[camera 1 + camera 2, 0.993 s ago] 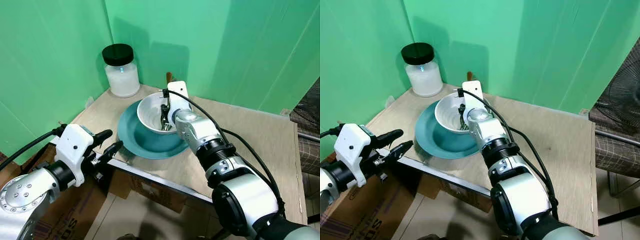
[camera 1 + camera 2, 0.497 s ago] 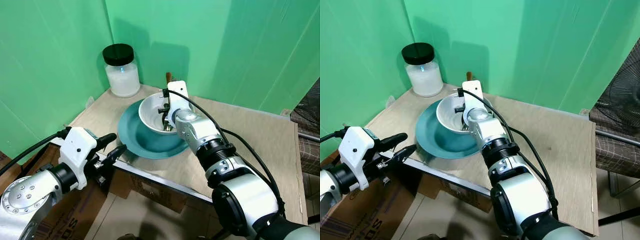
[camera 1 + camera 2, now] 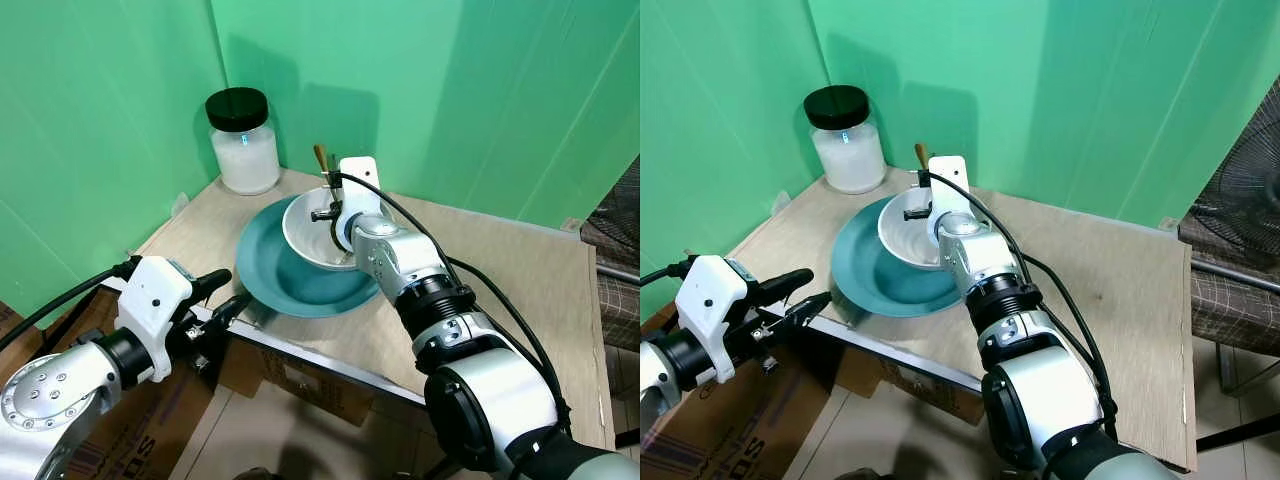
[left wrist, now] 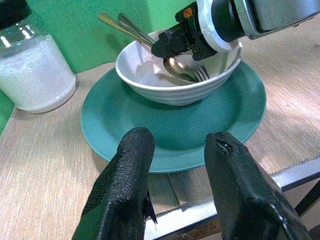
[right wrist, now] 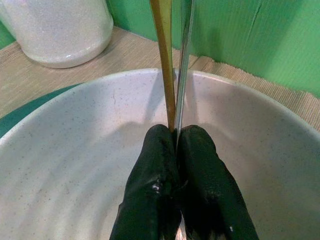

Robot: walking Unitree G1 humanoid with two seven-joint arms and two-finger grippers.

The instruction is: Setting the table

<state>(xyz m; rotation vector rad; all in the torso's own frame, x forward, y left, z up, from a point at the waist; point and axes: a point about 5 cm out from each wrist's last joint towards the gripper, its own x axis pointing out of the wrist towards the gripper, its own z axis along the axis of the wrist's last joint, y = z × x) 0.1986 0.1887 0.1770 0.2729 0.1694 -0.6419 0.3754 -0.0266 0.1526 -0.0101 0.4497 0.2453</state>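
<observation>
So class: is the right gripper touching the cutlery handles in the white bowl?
Touching. The right wrist view shows the right gripper pinched on the cutlery handles over the white bowl.

Teal plate [image 3: 290,290] on a pale tan, fine-grained counter [image 3: 500,270]. White bowl [image 4: 150,82] — faintly speckled inside, ribbed outside. Gold-toned handle [image 5: 163,55] beside a silver handle [image 5: 185,50]. Glass jar [image 3: 243,150] of white grains, black lid [image 3: 236,105]. Green backdrop [image 3: 450,90]. Black fingers [image 4: 125,195] on both arms — white housings, silver limbs. Brown cardboard box [image 3: 700,420].
</observation>
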